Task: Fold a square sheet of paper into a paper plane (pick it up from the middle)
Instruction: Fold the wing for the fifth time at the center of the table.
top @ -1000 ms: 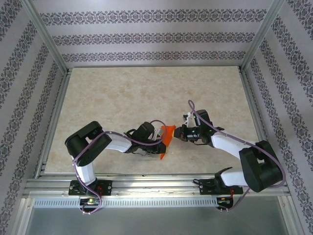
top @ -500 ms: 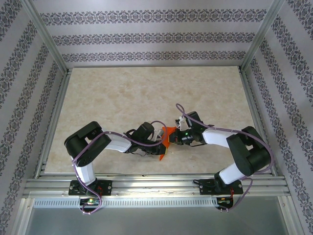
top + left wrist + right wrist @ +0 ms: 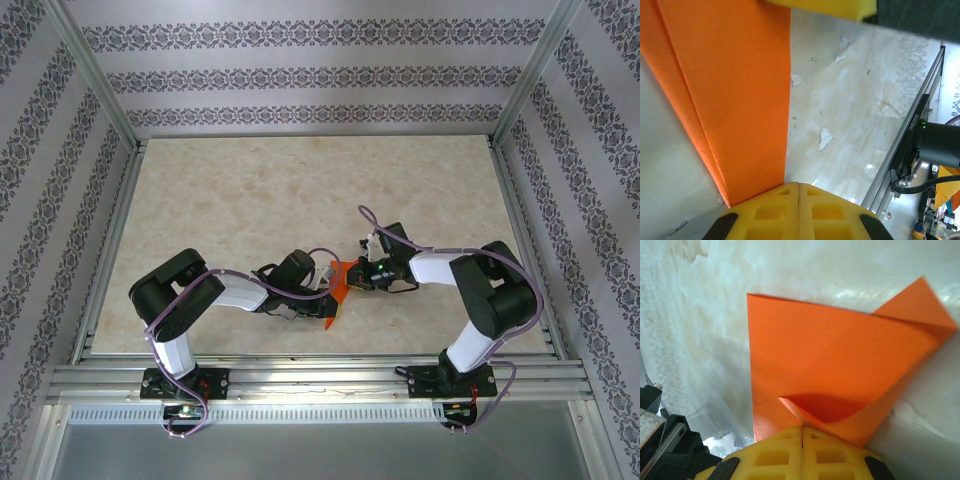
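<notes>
— Where do we stand with the right pincer (image 3: 801, 428)?

— We see its yellow fingers pressed together. A curled lip of the paper (image 3: 830, 355) runs into the seam between them, so we read it as pinching the paper.

— And the left pincer (image 3: 798, 184)?

— Pressed together too. The paper reaches right up to one finger, but we cannot tell whether it is nipped there or only pinned against the table (image 3: 300, 190).

— What has changed in the last second?

— The right arm (image 3: 480, 290) has drawn its elbow in and carried its pincer toward the left one. They now sit almost touching, and less orange shows between them from above. The left arm (image 3: 200, 295) has barely moved.

— What do we make of that?

— We judge that a flap is being brought over for a fold. The paper bulges loose, not yet pressed into a crease, and it is far from a plane.

— Where is it?

— Close to the near edge of the table, about midway along it, lying between the pincers.

— Our count?

— One paper, two pincers, two arms, one table.
</notes>
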Robot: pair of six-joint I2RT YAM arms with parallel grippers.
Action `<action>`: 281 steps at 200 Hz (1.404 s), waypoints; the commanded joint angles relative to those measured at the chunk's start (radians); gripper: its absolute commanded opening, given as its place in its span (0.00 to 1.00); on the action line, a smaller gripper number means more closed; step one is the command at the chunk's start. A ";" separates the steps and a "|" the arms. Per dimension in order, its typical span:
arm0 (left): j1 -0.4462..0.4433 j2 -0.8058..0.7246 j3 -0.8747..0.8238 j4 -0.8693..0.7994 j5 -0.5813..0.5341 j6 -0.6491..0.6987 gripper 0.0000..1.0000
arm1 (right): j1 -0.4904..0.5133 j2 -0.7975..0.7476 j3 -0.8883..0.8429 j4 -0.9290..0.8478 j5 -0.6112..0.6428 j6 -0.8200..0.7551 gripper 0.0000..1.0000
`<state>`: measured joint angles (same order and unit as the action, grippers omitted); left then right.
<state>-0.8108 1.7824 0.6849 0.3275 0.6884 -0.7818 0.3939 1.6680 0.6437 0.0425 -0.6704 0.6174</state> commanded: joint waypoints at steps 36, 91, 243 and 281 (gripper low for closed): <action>-0.008 0.004 -0.047 -0.207 0.002 0.034 0.00 | -0.069 0.035 0.045 0.033 0.052 -0.008 0.01; -0.009 -0.010 -0.047 -0.214 -0.012 0.041 0.00 | -0.110 0.070 0.070 0.020 0.085 0.009 0.01; -0.008 -0.007 -0.041 -0.155 -0.027 -0.009 0.00 | -0.100 -0.260 -0.039 0.030 -0.011 0.068 0.04; -0.008 -0.009 -0.032 -0.164 -0.027 -0.007 0.00 | 0.023 -0.218 -0.068 0.059 0.017 0.084 0.03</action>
<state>-0.8108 1.7554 0.6693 0.2985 0.6777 -0.7792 0.3679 1.4235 0.5980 0.0784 -0.6518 0.6838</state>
